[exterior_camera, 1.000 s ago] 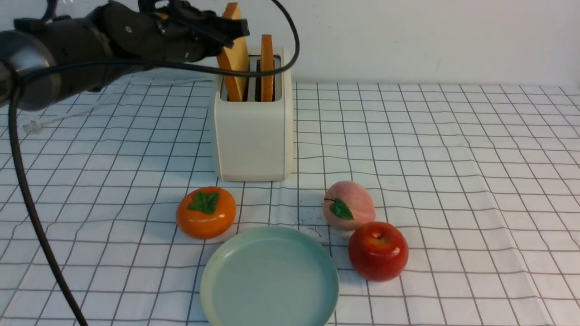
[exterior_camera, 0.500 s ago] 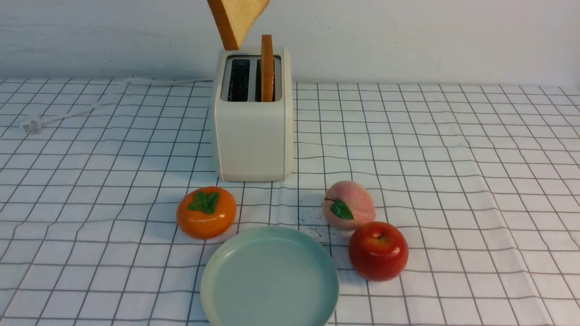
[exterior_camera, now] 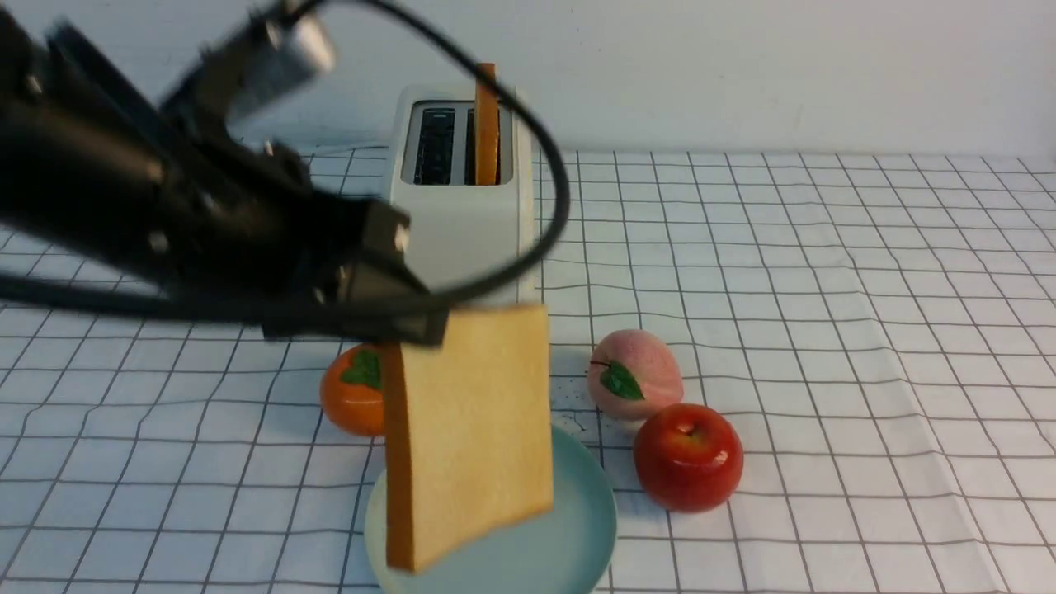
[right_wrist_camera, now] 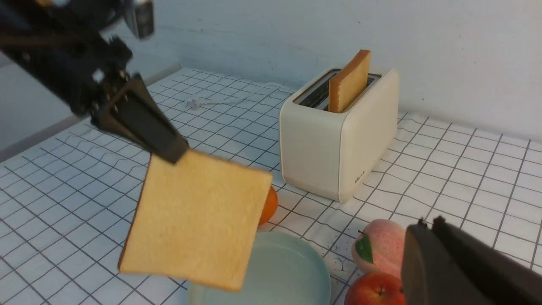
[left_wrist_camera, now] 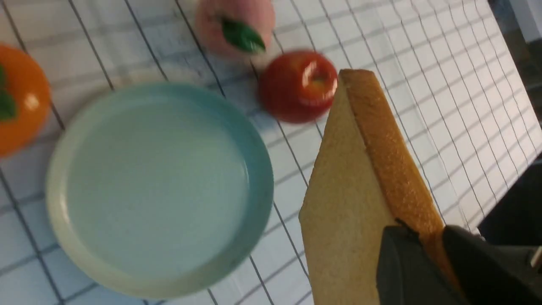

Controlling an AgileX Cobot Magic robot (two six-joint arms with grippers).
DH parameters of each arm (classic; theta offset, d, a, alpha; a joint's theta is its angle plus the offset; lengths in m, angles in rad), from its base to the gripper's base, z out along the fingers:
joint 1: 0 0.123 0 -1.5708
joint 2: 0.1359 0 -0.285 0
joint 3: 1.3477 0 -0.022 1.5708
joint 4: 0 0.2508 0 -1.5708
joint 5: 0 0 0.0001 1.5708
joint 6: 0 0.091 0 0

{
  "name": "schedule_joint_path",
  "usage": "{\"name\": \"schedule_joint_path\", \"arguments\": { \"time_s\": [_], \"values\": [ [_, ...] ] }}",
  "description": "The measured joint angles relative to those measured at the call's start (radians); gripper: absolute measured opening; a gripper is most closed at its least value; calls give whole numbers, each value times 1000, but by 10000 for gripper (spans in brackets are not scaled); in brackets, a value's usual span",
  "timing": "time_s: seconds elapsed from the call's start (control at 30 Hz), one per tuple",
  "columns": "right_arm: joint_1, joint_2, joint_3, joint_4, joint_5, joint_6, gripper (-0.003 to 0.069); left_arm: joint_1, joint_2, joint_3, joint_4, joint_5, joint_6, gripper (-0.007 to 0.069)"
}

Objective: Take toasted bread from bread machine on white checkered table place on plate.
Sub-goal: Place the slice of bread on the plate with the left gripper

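My left gripper is shut on one slice of toasted bread by its upper corner and holds it hanging upright above the mint-green plate. The slice also shows in the left wrist view and in the right wrist view. The second slice stands in the right slot of the cream bread machine at the back of the white checkered table; the left slot is empty. My right gripper is shut and empty, off to the right of the plate.
An orange persimmon lies left of the plate, partly behind the slice. A pink peach and a red apple lie right of the plate. The toaster's white cord runs along the back left.
My left arm has come down from above the toaster towards the front. It has carried the slice from high over the left slot to well above the plate.
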Motion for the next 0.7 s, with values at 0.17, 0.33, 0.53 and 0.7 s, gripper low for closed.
{"name": "schedule_joint_path", "arguments": {
  "time_s": [0.17,0.33,0.53,0.7],
  "values": [
    [0,-1,0,0,7,6,13,0,30,182,-223,-146,188,81],
    [0,-1,0,0,7,13,13,0,117,209,-340,-220,286,81],
    [0,-1,0,0,13,15,13,0,200,209,-347,-230,305,81],
    [0,-1,0,0,15,15,13,0,244,209,-327,-241,306,82]
  ]
}}
